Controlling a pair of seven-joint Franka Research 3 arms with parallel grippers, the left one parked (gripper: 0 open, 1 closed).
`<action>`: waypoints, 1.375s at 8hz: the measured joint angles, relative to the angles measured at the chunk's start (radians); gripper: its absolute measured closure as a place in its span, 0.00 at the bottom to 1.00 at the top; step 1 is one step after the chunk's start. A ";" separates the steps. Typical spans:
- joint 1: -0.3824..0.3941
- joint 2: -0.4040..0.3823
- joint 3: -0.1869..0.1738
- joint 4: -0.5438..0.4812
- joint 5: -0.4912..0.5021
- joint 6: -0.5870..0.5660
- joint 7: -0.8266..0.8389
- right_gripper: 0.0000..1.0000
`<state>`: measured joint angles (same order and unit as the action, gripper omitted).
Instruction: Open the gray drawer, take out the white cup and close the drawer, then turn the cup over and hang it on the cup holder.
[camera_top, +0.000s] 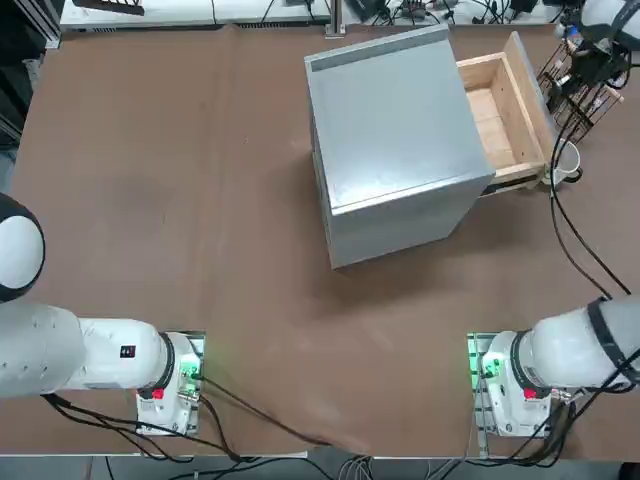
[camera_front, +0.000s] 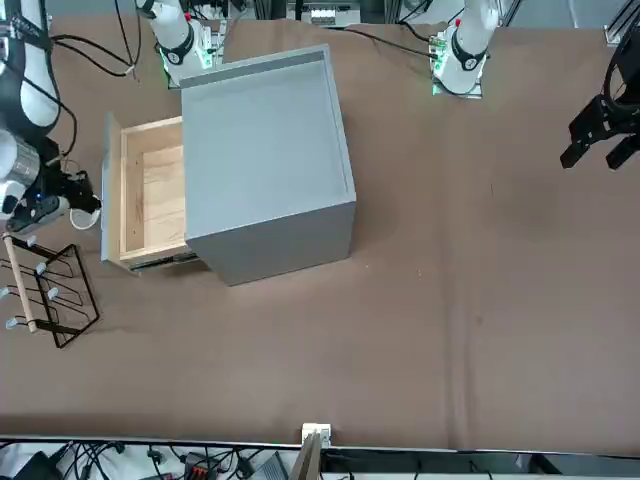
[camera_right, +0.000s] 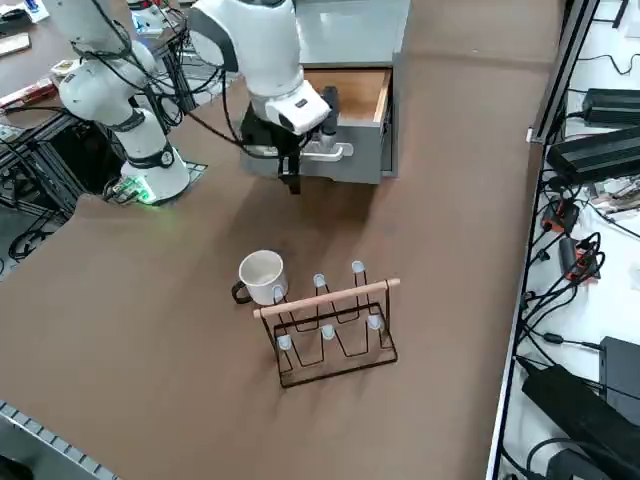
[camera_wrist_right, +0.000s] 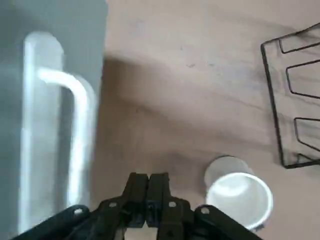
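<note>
We see the right hand (camera_wrist_right: 147, 186) pressed together, empty, just by the open boxy gray metal drawer (camera_right: 345, 140) handle. Small white handled cup (camera_right: 263, 275) stands upright on brown bench (camera_right: 150, 300), at 9 o'clock of the dark wire, wooden-peg cup holder (camera_right: 335, 325).

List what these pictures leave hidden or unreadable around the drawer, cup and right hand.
- Right hand: shut and empty in the wrist view; cut off by the top view's edge.
- White cup: its handle is out of sight in the wrist view.
- Gray drawer: the tray's inner end lies under the cabinet top.
- Cup holder: cut off in the wrist view.
</note>
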<state>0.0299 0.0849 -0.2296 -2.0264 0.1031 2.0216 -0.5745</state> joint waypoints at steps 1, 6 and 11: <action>0.028 -0.004 0.001 0.004 0.024 0.000 0.066 0.98; 0.133 -0.015 0.002 0.010 0.169 -0.013 0.244 0.98; 0.204 -0.013 0.002 -0.002 0.283 -0.022 0.278 0.98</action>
<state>0.2340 0.0723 -0.2275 -2.0280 0.3864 1.9998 -0.2961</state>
